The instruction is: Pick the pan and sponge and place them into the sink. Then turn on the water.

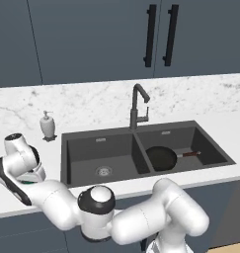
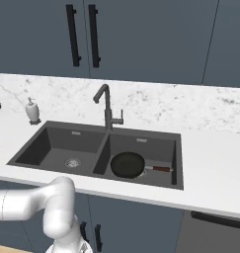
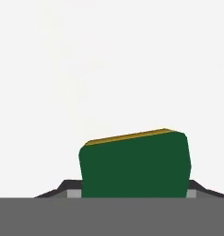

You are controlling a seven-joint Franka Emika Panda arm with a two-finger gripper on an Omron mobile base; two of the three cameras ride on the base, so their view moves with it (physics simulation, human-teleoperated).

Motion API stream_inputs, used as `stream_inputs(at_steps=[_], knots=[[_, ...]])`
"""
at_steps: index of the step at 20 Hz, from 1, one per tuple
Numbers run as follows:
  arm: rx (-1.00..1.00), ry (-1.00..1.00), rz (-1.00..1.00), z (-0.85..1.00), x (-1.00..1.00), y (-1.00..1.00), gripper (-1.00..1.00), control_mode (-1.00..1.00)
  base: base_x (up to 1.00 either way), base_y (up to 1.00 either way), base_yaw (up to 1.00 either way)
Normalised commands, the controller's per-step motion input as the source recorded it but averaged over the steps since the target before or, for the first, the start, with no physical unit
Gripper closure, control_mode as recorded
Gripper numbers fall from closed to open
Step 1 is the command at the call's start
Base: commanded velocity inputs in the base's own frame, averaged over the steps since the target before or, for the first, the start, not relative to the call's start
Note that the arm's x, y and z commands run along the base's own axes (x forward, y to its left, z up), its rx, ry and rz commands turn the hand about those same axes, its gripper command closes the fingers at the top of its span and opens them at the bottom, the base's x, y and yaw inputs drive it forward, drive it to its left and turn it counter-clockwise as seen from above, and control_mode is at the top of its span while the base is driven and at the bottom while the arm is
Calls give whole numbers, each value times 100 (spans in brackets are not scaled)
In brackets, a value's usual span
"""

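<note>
the sponge [image 3: 134, 165] sits on the white counter [image 3: 109, 69], squarely between the two dark fingertips [image 3: 62, 188] of the gripper [image 3: 132, 191]; whether they already pinch it, i cannot tell. the pan [image 1: 161, 158] lies in the right basin of the sink [image 1: 82, 141], handle pointing right.

The arm [image 1: 141, 217] is glossy white, built of rounded, bulbous tubular segments; a dark joint ring with a white cap [image 1: 97, 197] sits between links; black trim edges the wrist; the finger tips [image 3: 67, 186] are dark.
</note>
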Motion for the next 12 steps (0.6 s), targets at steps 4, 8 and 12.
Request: stream_inputs(at_steps=[4, 8, 12], knots=[[12, -9, 1, 2, -41, -28, 100, -100, 0, 0, 0], [14, 1, -6, 45, -20, -52, 100, -100, 0, 0, 0], [3, -7, -6, 39, 0, -63, 100, -100, 0, 0, 0]])
